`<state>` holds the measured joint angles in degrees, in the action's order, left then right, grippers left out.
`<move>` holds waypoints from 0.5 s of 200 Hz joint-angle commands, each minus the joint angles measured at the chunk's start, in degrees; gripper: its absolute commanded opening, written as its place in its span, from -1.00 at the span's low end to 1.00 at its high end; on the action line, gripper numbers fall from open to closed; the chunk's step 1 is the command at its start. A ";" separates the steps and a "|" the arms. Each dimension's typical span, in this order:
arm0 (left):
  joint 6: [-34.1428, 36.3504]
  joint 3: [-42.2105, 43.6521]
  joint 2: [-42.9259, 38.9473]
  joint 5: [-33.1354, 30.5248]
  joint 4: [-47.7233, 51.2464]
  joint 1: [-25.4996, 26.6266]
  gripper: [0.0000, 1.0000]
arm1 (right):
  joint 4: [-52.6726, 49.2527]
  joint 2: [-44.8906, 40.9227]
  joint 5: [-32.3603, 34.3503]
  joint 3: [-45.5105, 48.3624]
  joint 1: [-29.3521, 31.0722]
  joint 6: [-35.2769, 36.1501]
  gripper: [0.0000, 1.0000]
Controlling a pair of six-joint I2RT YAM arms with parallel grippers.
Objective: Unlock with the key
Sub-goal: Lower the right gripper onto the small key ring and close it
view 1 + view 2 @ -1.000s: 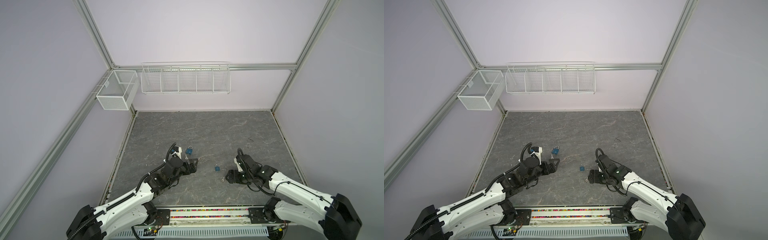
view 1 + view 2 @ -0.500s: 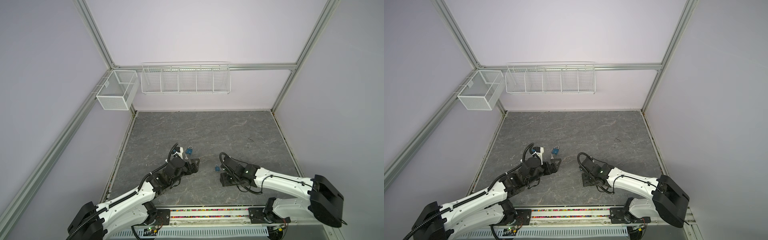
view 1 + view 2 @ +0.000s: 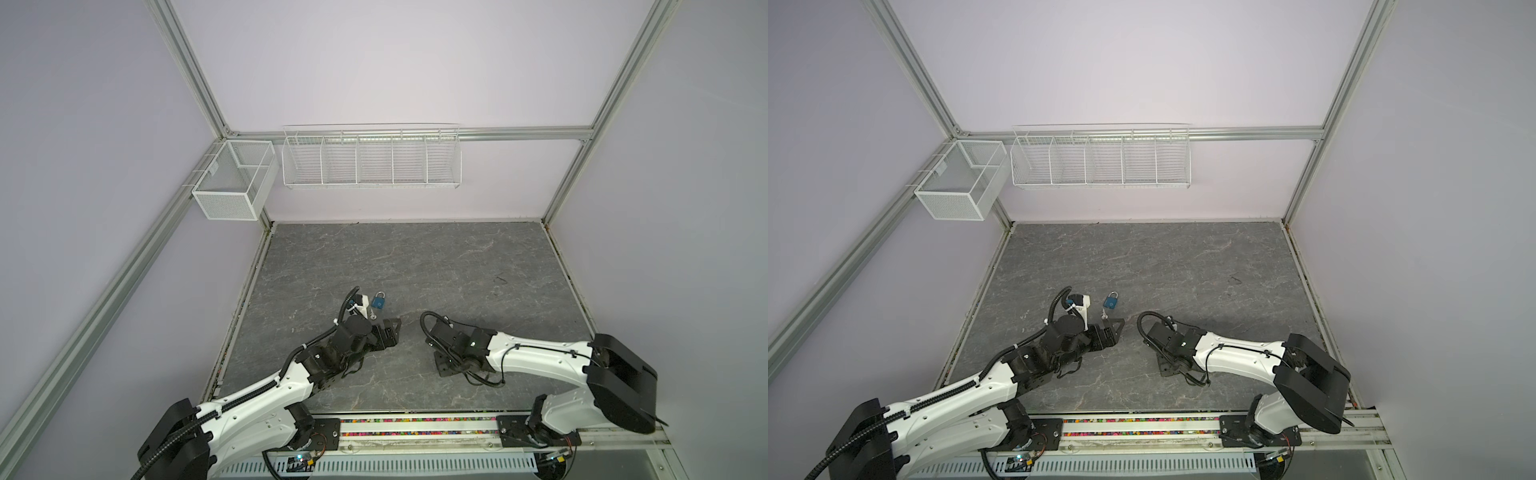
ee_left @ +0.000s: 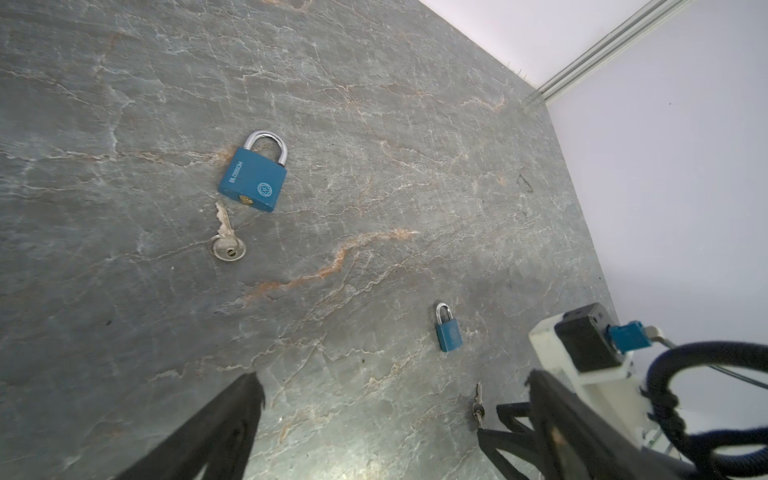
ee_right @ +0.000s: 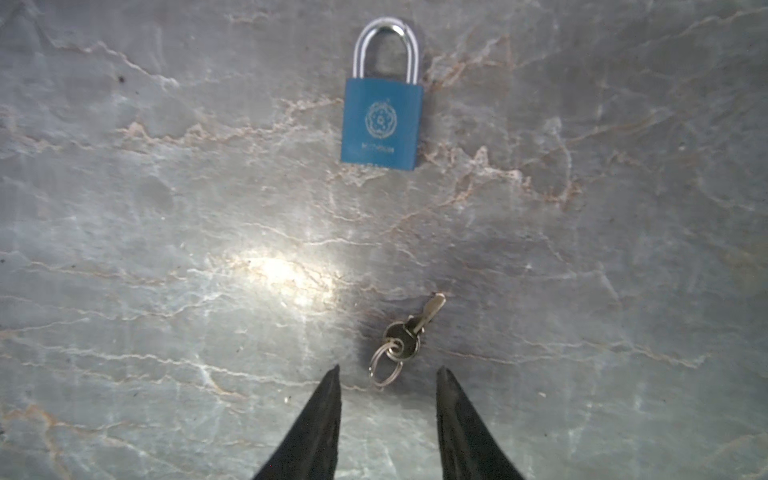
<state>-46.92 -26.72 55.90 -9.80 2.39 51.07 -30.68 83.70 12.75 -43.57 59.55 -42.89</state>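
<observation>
The blue padlock [image 4: 253,178] in the left wrist view carries the word BLOSSOM in pale capitals along one edge of its face. Beside the word, toward the keyhole end, is a round flower-like emblem. The second blue padlock [image 5: 381,124], in the right wrist view, bears the same kind of round emblem in the middle of its face. A short line of lettering sits below it, too blurred to read. In both top views any print is too small to read.
</observation>
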 commanded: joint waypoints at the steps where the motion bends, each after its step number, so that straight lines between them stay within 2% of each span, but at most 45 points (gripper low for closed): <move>1: -0.85 0.07 0.53 -0.24 -1.25 0.26 0.98 | -1.40 1.60 1.40 -1.19 0.77 -0.10 -0.24; 100: -0.76 -0.10 0.42 -0.04 -1.34 0.26 0.98 | -1.00 3.73 3.13 -0.73 1.09 0.53 -0.41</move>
<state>-46.94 -26.72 56.16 -9.78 2.00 51.07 -30.65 86.39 14.24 -44.03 60.20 -42.78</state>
